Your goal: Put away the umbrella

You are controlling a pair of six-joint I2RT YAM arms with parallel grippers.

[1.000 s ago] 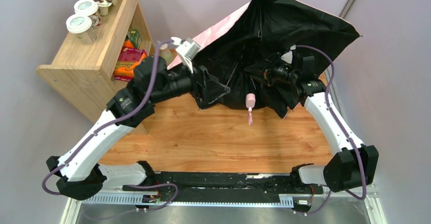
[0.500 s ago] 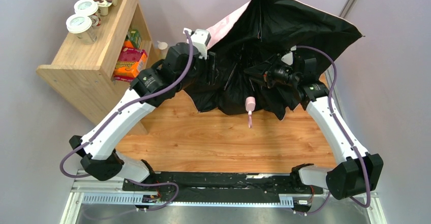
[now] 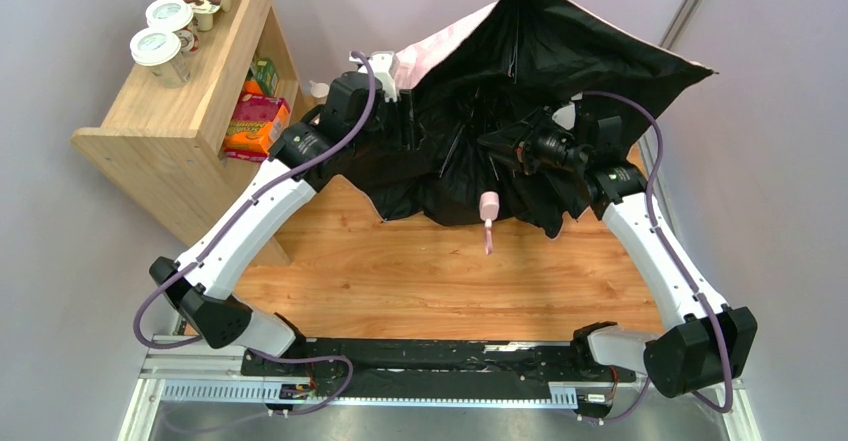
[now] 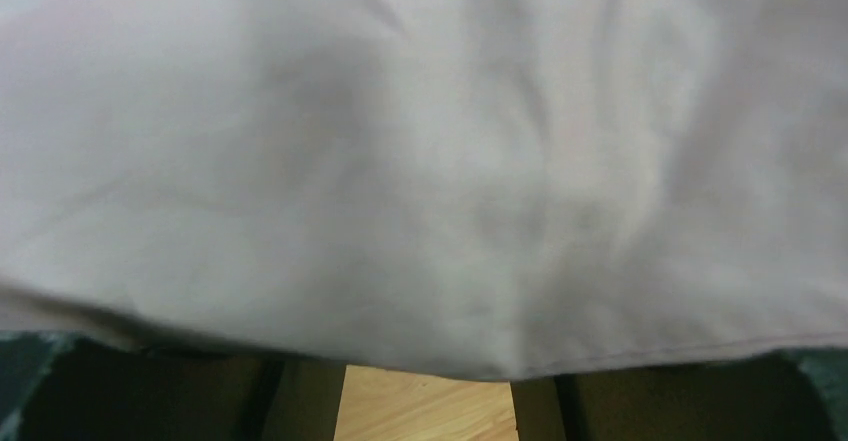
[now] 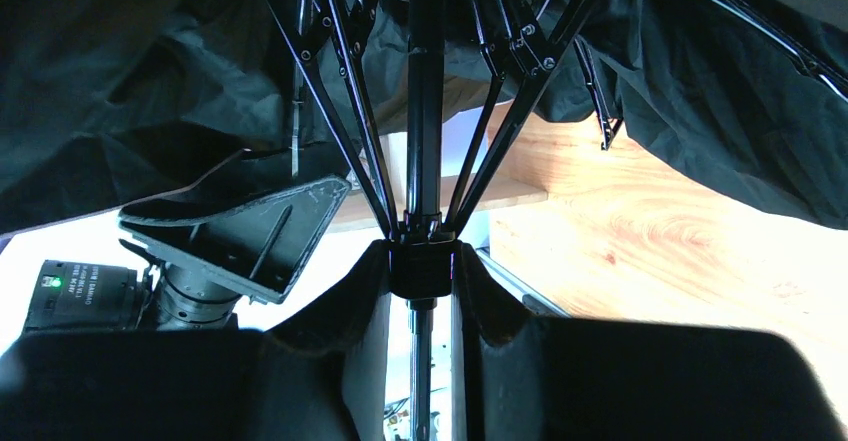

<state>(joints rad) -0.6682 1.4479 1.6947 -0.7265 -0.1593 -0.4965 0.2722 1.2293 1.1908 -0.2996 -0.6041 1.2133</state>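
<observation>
The umbrella stands open at the back of the table, black inside and pale pink outside. Its pink handle points toward me with the strap hanging down. My right gripper reaches under the canopy. In the right wrist view it is shut on the black runner on the shaft, with ribs fanning out above. My left gripper presses into the canopy's left edge. In the left wrist view, pink fabric fills the frame and the gripper is open, with wood showing between its fingers and its tips hidden.
A wooden shelf unit stands at the back left, with yogurt cups on top and orange boxes inside. Grey walls close in behind and to the right. The wooden tabletop lies in front of the umbrella.
My left arm has swung back into the canopy's left edge, and its jaws have narrowed a little. The canopy's left side has spread a little outward. The right gripper has kept its hold.
</observation>
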